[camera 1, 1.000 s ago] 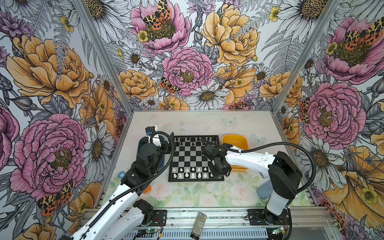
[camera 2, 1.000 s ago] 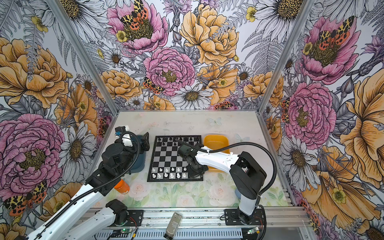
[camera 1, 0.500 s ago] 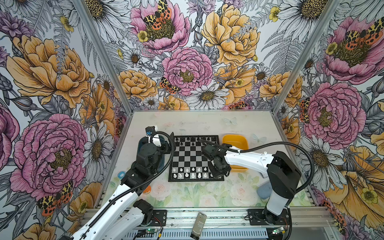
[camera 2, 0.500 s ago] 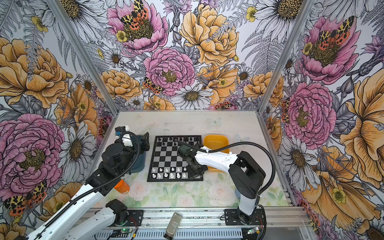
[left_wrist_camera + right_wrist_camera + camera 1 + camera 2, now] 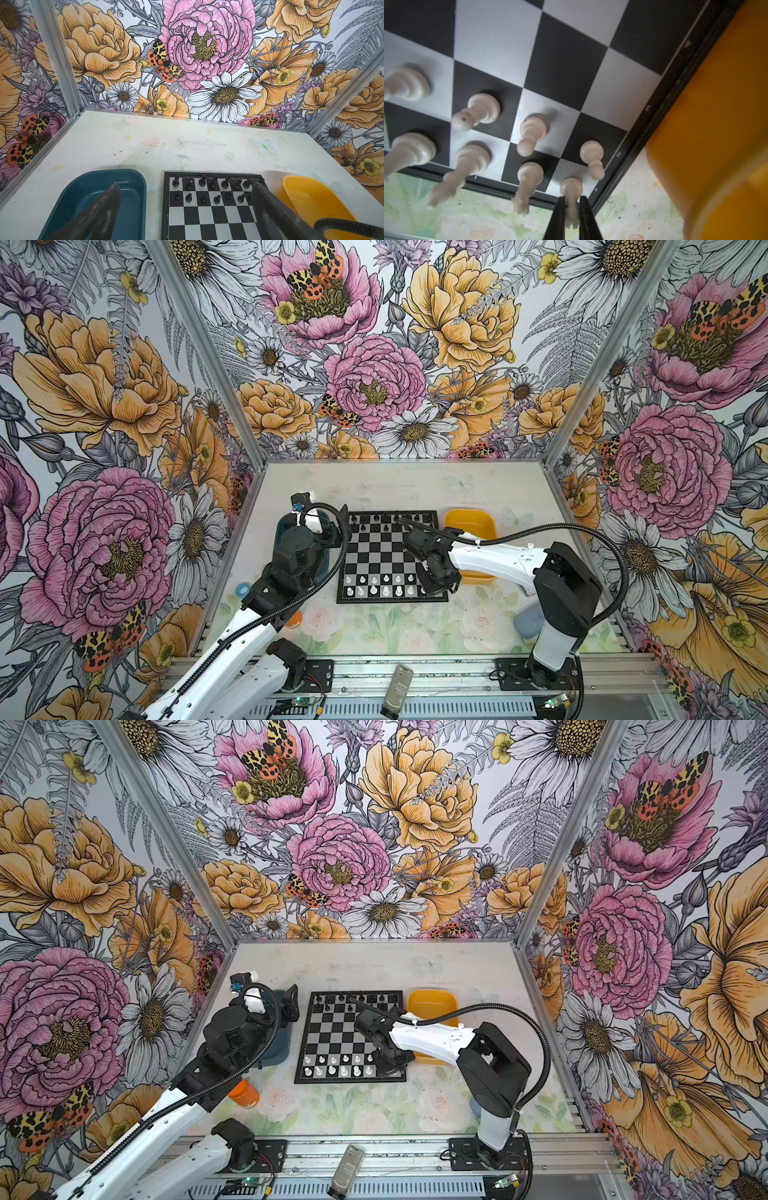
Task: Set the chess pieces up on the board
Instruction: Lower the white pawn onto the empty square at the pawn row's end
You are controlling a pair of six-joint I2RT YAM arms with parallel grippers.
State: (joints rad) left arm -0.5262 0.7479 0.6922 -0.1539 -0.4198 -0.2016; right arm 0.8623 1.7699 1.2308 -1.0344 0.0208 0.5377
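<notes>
1. Nothing you can see has shifted over the last second: both arms and every piece sit where they did in the earlier frames.
2. Your right gripper (image 5: pixel 572 198) is pinched nearly closed on the stem of the corner piece (image 5: pixel 571 186), a tall cream-white figure with a round, flared base. Its top is blurred.
3. That base sits over the silver-grey square at the near right corner of the board (image 5: pixel 386 547). You cannot tell whether it touches the square.
4. Beside it, the other white chess pieces (image 5: pixel 385 585) stand upright in two rows along the near edge. The front row is pawns with ball heads, the back row is taller figures, and each is narrower than its square.
5. At the far edge the black pieces (image 5: pixel 216 199) fill the two back rows.
6. In both top views your right wrist points steeply down at that corner. The white forearm runs level from the raised elbow, across the middle of the yellow tray (image 5: pixel 473 522), which lies just beside the board.
7. Your left gripper (image 5: pixel 186 184) is spread as wide as it goes and grips nothing.
8. It hangs above the blue tray (image 5: pixel 133 207) at the board's left, aimed at the back wall, with the arm sloping up from the near left.
</notes>
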